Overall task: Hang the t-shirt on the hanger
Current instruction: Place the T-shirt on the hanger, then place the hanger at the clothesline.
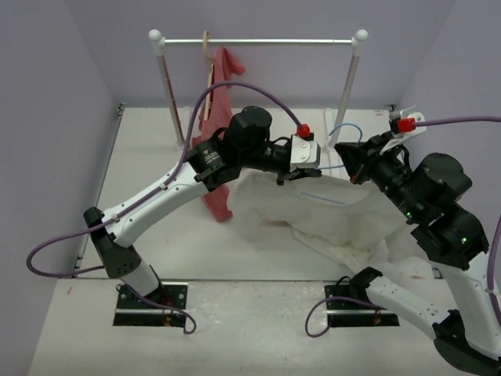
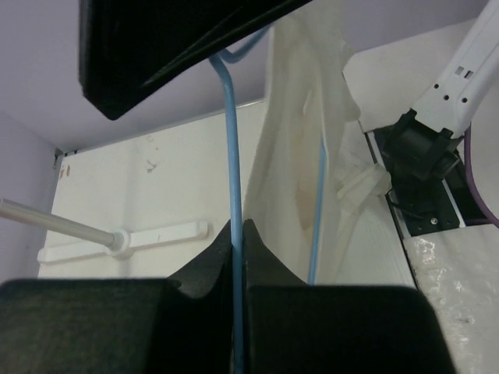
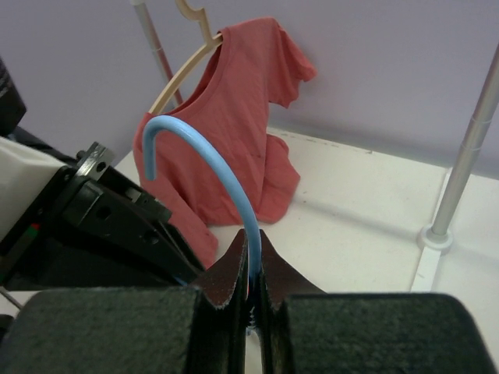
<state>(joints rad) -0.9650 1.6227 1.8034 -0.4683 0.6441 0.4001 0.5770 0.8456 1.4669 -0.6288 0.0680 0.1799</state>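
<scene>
- Cream t-shirt (image 1: 313,215), soft and limp, hangs in the air between the arms, partly over the thin blue wire hanger (image 2: 232,156).
- Left end effector (image 2: 240,234) pinches a hanger wire; right end effector (image 3: 251,238) clamps its hook.
- Hanger seems light, springy; cloth best taken at the collar.
- Collar and hanger shoulders are hidden in folds.

A plain cream cloth t-shirt (image 1: 313,215) is hanging pale just right of the centre of the frame, with a thin light-blue wire hanger (image 3: 231,173) showing against it. At upper left a salmon-red cloth garment (image 1: 225,82) is hanging before lilac walls (image 1: 47,94), above an off-white tabletop (image 1: 156,149).
</scene>
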